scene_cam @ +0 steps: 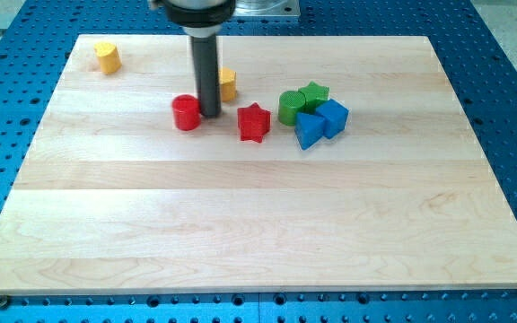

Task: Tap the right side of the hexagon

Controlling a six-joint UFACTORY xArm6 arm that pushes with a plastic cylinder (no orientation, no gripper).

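Observation:
My tip rests on the board just right of a red cylinder, touching it or nearly so. A yellow block sits just behind and to the right of the rod, which hides its left part; its shape cannot be made out. Another yellow block, roughly heart-shaped, stands alone near the board's top left corner, far to the left of my tip. A red star lies a little to the right of my tip.
To the right of the red star is a tight cluster: a green cylinder, a green star, a blue triangular block and a blue cube. The wooden board lies on a blue perforated table.

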